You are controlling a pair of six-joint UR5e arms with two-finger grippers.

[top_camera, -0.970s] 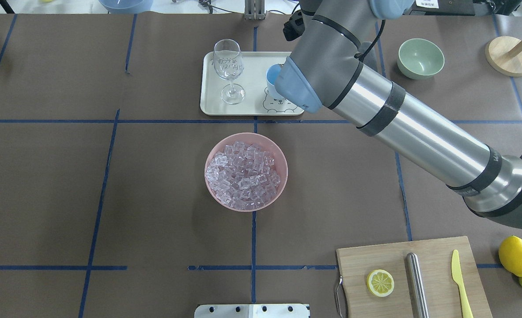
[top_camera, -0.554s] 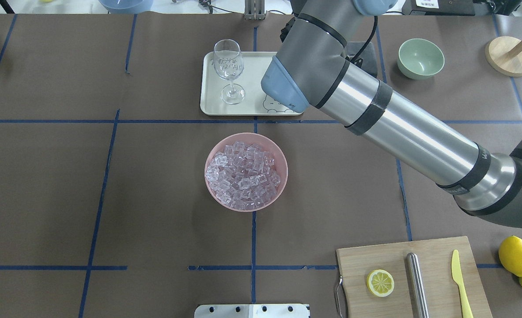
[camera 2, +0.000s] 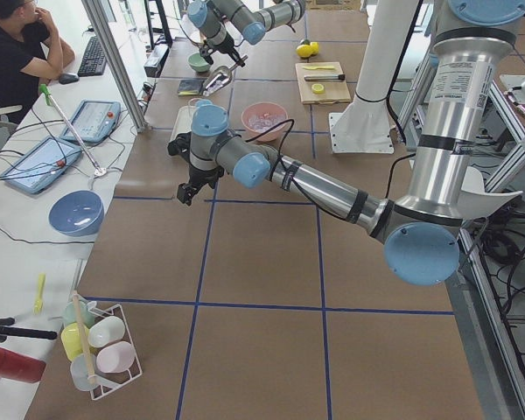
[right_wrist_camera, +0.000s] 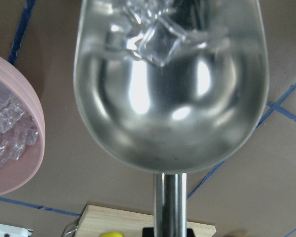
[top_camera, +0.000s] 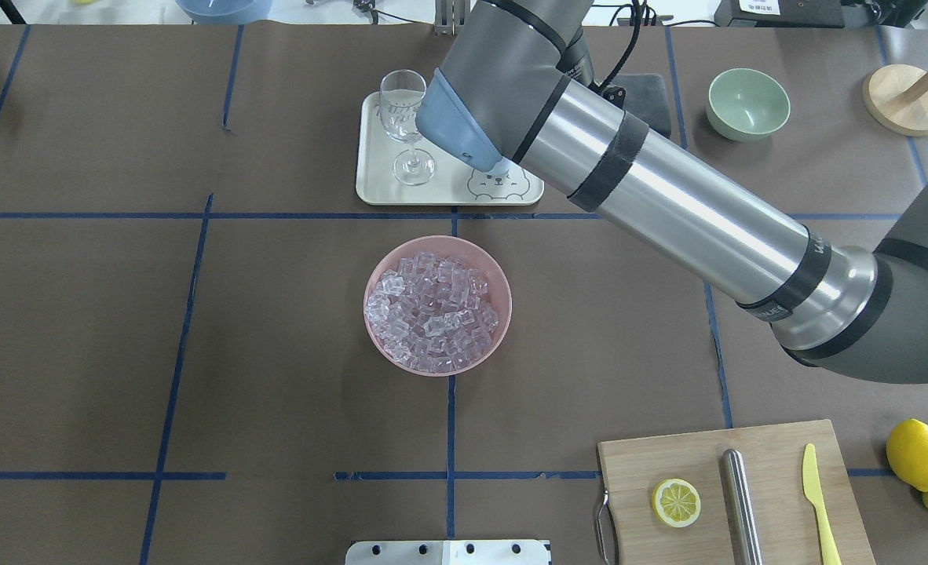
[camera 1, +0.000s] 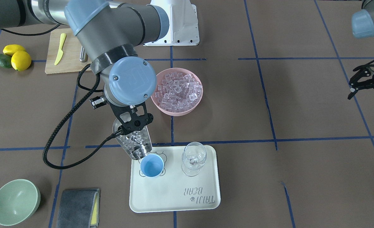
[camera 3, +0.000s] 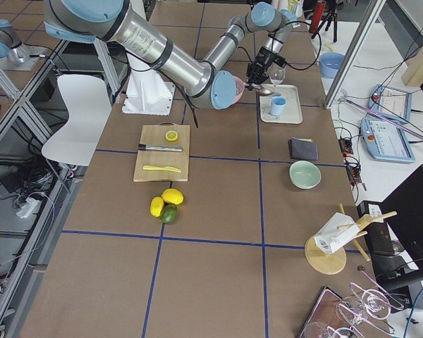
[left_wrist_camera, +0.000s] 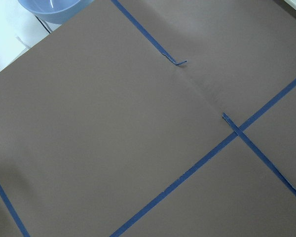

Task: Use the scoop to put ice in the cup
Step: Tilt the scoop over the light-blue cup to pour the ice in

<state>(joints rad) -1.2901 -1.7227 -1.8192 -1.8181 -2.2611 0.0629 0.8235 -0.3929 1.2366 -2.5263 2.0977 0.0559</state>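
Fingers of the right gripper (camera 1: 133, 124) are clamped on the handle of the scoop (camera 1: 135, 144). Its trough is tipped lip-down, with several cubes of ice (right_wrist_camera: 155, 34) near the lip, right at the rim of the cup (camera 1: 152, 167) on the tray (camera 1: 174, 196). Within the last second the arm has shifted slightly over the tray, hiding the cup from overhead, so the pour seems imminent. The cup looks empty. The left gripper (camera 1: 364, 82) hangs spread wide, well apart.
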